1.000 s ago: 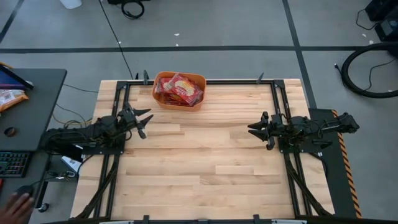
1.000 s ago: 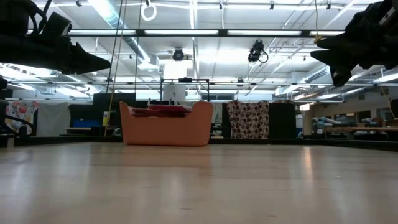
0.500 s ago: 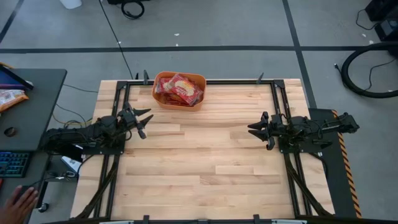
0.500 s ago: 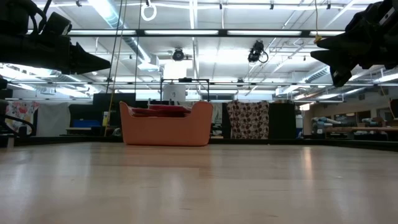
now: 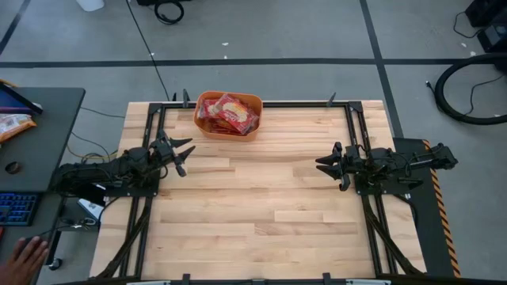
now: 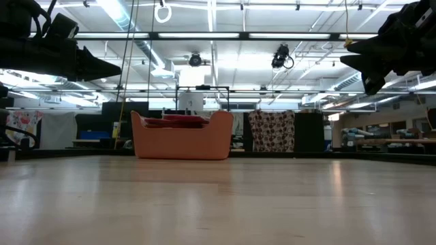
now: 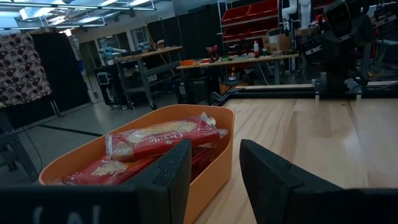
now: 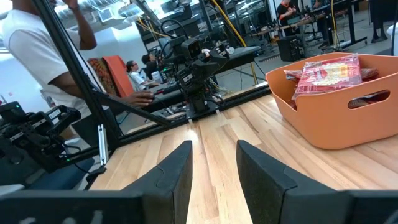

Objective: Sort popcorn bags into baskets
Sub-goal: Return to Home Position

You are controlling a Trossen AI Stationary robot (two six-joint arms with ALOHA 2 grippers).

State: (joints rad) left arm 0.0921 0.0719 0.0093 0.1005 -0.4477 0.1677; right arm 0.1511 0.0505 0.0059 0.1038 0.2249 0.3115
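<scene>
Left claw (image 5: pixel 184 156) is hovering over the left side of the desk (image 5: pixel 261 210), fingers spread, gripping nothing. Right claw (image 5: pixel 328 166) is hanging over the right side, also spread and empty, and pointing inward toward the left one. Red popcorn bags (image 5: pixel 230 112) are lying piled inside the orange tub (image 6: pixel 182 144). The tub is sitting at the desk's far edge, nearer the left arm and well apart from both claws.
</scene>
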